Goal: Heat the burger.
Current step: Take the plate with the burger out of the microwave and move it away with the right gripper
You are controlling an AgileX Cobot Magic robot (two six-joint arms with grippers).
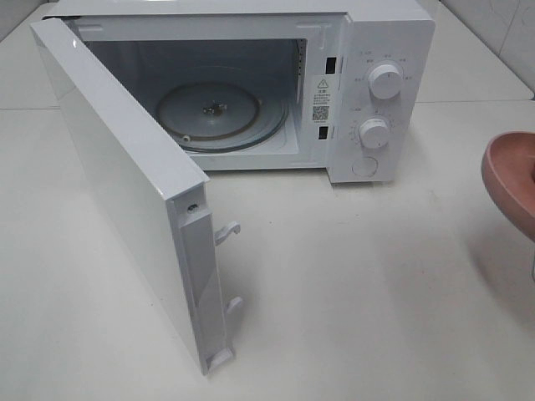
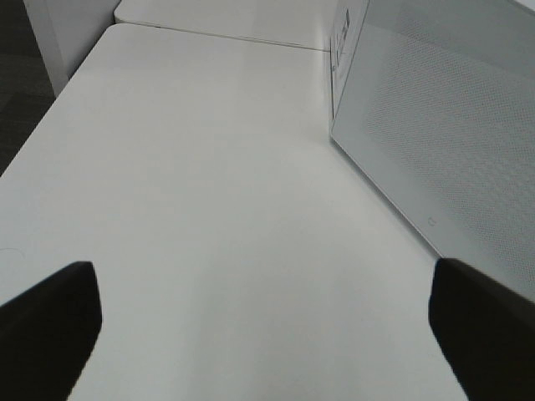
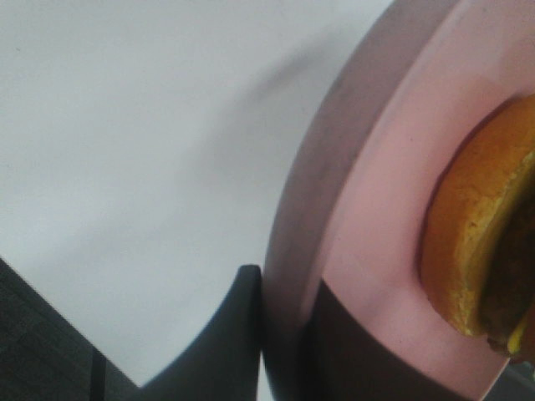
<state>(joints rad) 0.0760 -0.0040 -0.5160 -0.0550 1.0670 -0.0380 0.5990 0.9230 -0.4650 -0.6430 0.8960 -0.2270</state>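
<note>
The burger point(image 3: 478, 225) shows only in the right wrist view, an orange-brown bun edge lying on the pink plate point(image 3: 376, 209). My right gripper point(image 3: 288, 334) is shut on the plate's rim, one finger on each side. In the exterior high view the plate point(image 1: 512, 180) hangs above the table at the right edge; the burger and the gripper are hidden there. The white microwave point(image 1: 368, 92) stands at the back with its door point(image 1: 125, 192) swung wide open and its glass turntable point(image 1: 219, 113) bare. My left gripper point(image 2: 263, 330) is open over bare table beside the door.
The open door point(image 2: 443, 125) juts toward the front of the white table point(image 1: 359, 284), with two latch hooks point(image 1: 227, 232) on its free edge. Two control knobs point(image 1: 384, 81) sit on the microwave's right panel. The table's left edge point(image 2: 50, 125) drops to dark floor.
</note>
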